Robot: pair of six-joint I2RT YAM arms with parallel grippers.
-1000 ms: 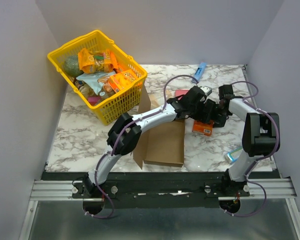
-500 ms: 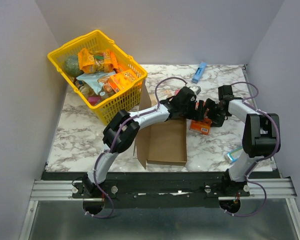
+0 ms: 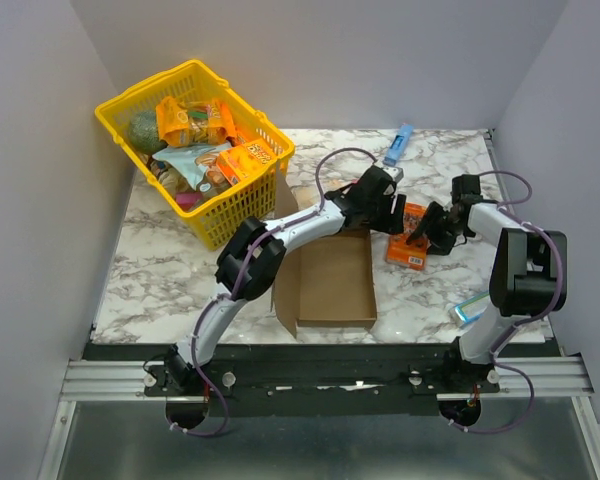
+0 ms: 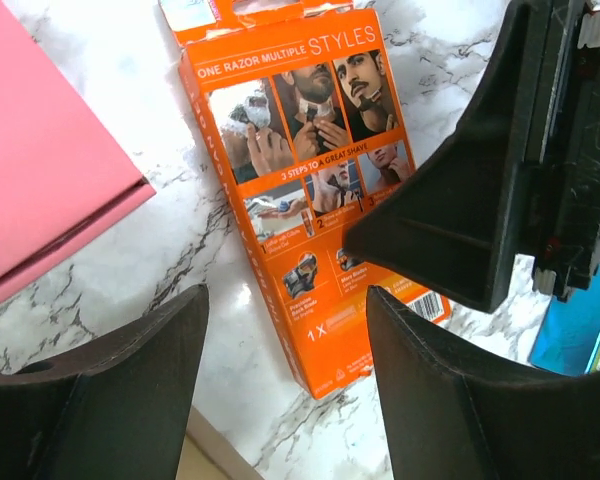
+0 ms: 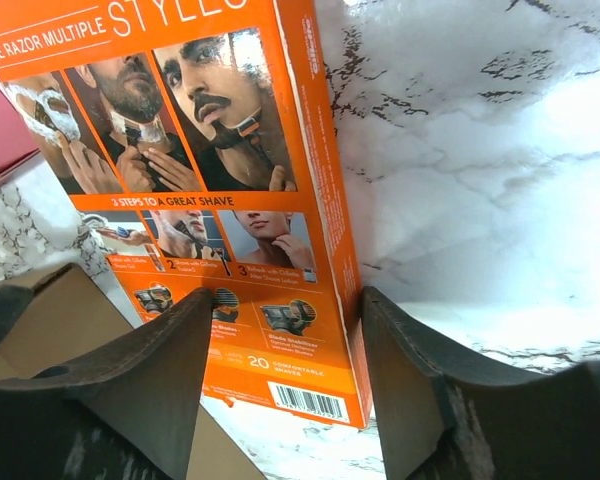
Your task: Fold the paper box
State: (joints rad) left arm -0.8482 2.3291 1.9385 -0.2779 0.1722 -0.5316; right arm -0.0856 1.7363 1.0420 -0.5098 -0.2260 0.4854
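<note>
A robot lab booth (bare lilac walls (image 3: 40, 200)), marble-print table (image 3: 170, 270) behind an aluminium rail (image 3: 330, 378).

The paper box (image 3: 330, 285), plain brown cardboard, lies open like a shallow tray near the table's (image 3: 170, 270) near edge, its left flap upright.

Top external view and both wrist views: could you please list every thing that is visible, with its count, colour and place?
paper box: one, brown, partly folded, near middle of the table.
razor box: one, orange, flat on the table right of the paper box.
basket: one, yellow, far left.
snack packs: several, mostly orange and teal, in the basket.
pink thing: one, pink, beside the razor box.
blue thing: one, blue, far edge.
light blue thing: one, near right, by the right arm.
table: one, white-grey marble.
left claw: one, black, open, over the razor box.
right claw: one, black, open, over the razor box.
</note>
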